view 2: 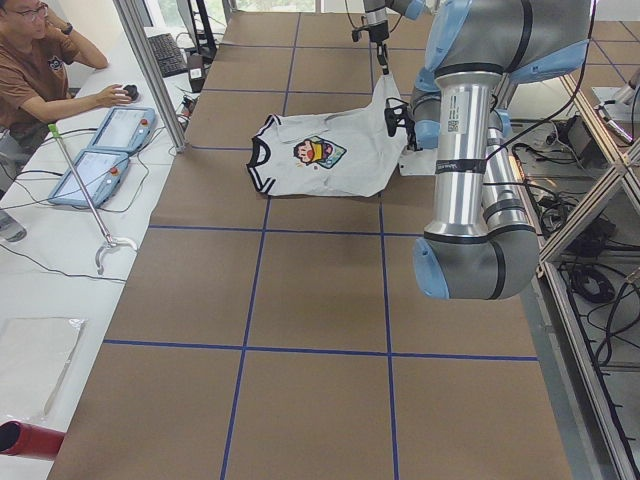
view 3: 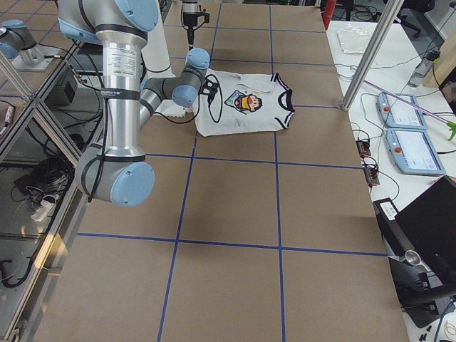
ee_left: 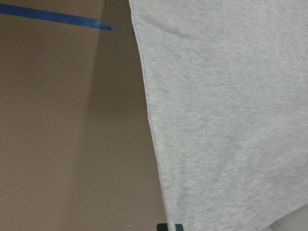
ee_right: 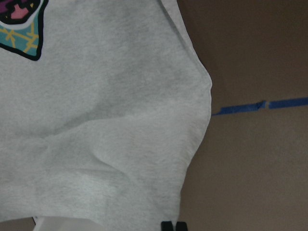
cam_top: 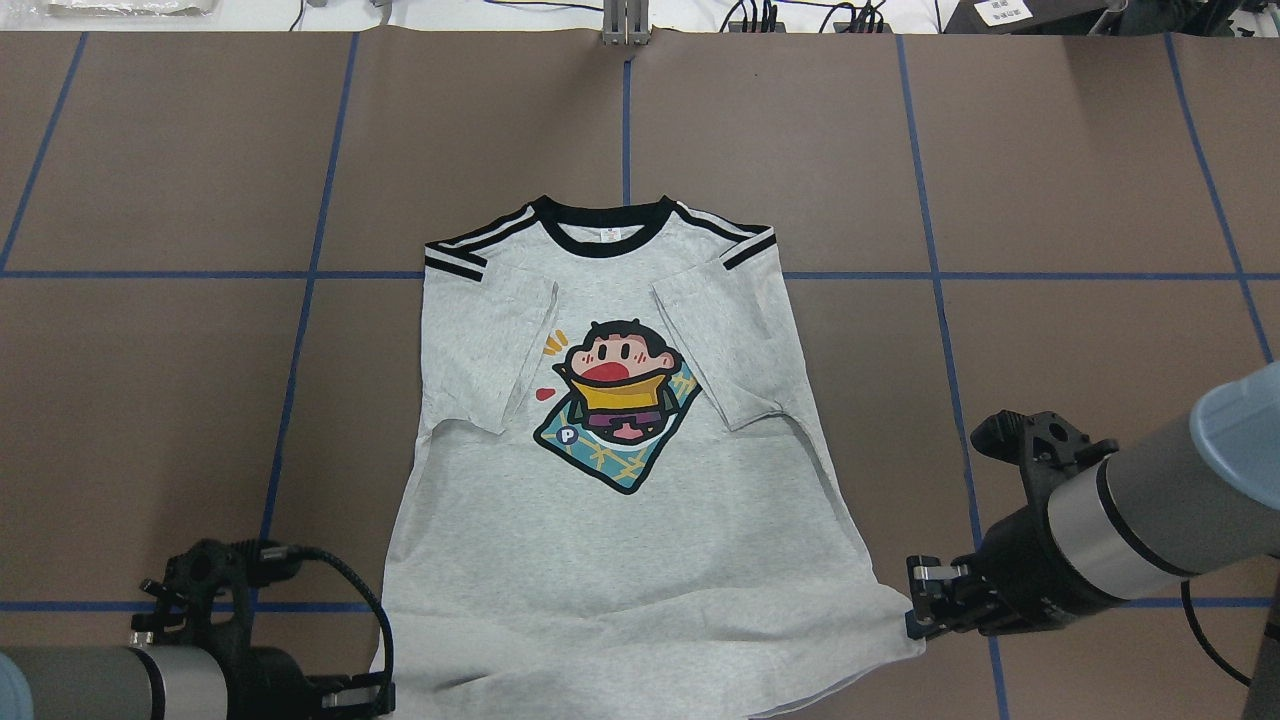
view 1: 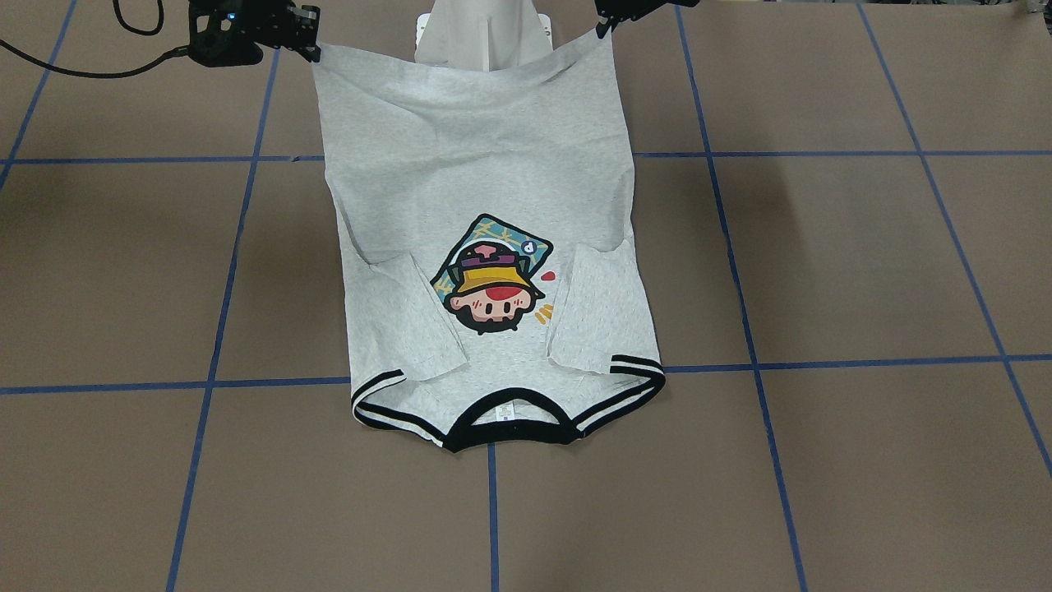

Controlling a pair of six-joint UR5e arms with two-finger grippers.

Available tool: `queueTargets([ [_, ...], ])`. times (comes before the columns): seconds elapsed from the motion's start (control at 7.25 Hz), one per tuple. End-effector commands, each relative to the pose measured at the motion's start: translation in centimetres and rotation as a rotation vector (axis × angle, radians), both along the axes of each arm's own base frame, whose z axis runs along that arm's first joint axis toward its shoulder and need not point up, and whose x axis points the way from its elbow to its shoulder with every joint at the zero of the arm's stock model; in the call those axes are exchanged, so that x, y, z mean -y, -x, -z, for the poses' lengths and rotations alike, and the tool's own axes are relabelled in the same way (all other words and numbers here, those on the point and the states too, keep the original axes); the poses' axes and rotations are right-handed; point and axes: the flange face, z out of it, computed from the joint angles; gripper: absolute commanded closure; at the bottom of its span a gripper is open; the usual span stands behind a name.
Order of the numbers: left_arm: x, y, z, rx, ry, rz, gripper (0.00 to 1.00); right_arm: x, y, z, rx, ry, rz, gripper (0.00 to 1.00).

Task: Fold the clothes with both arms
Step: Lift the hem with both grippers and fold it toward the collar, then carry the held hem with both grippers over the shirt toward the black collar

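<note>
The grey T-shirt (cam_top: 620, 500) lies face up on the brown table, black collar (cam_top: 603, 222) at the far side, both sleeves folded inward beside the cartoon head (cam_top: 617, 390). My left gripper (cam_top: 372, 697) is shut on the near left hem corner. My right gripper (cam_top: 915, 612) is shut on the near right hem corner. The hem end is raised off the table between them, as the front-facing view shows with the left gripper (view 1: 610, 25) and the right gripper (view 1: 312, 49). Each wrist view shows grey cloth (ee_left: 226, 120) (ee_right: 106, 125) running into the fingertips (ee_left: 169, 226) (ee_right: 173, 225).
The white pedestal base (view 1: 485, 33) stands just behind the raised hem. Blue tape lines (cam_top: 630, 120) grid the table. An operator (view 2: 35, 60) sits at a side bench with two teach pendants (view 2: 100, 155). Cables and boxes (cam_top: 800, 15) line the far edge.
</note>
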Motion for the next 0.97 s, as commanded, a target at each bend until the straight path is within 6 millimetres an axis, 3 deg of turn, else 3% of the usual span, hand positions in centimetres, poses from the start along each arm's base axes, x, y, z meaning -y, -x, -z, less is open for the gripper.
queueTargets([
  [0.0,6.6,2.5,-0.9,0.019,-0.027,0.061,1.0,6.2,-0.9,-0.8,-0.006,-0.027,-0.113,1.0],
  [0.14,8.9,2.1,-1.3,0.035,-0.055,0.093,1.0,10.5,-0.1,-0.6,-0.011,-0.024,-0.176,1.0],
  [0.28,11.4,1.8,-3.1,0.085,-0.083,0.112,1.0,13.9,1.0,-1.6,-0.034,-0.003,-0.209,1.0],
  [0.55,16.8,0.8,-3.3,0.109,-0.105,0.186,1.0,18.8,2.4,0.3,-0.027,-0.014,-0.266,1.0],
  [0.83,20.5,-0.2,-5.8,0.168,-0.118,0.211,1.0,21.6,2.5,-0.1,-0.046,-0.003,-0.301,1.0],
])
